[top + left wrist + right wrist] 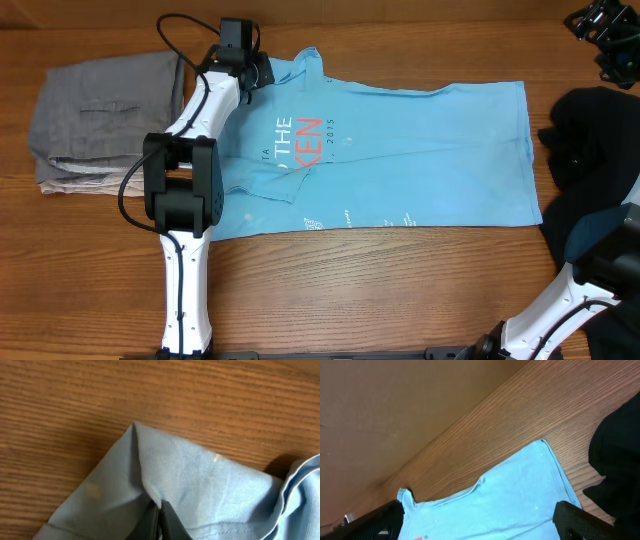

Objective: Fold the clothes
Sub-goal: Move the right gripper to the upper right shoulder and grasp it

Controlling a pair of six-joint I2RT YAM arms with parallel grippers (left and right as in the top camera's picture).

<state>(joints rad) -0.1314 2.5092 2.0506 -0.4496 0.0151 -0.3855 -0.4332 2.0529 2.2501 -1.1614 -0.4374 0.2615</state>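
Overhead: light blue T-shirt (400, 150) flat mid-table (380, 290), left gripper (248, 72) on its sleeve, black garment (590, 140) just right of it. Left wrist: fingers (171, 524) clamped together on T-shirt fabric. Right wrist: right gripper (477, 517) fingers wide apart, clear of the T-shirt.

The overhead camera looks straight down on the brown wooden table (400, 290). My left wrist camera sits close above a corner of the light blue cotton T-shirt (200, 485). My right wrist camera views that shirt obliquely, from farther off.
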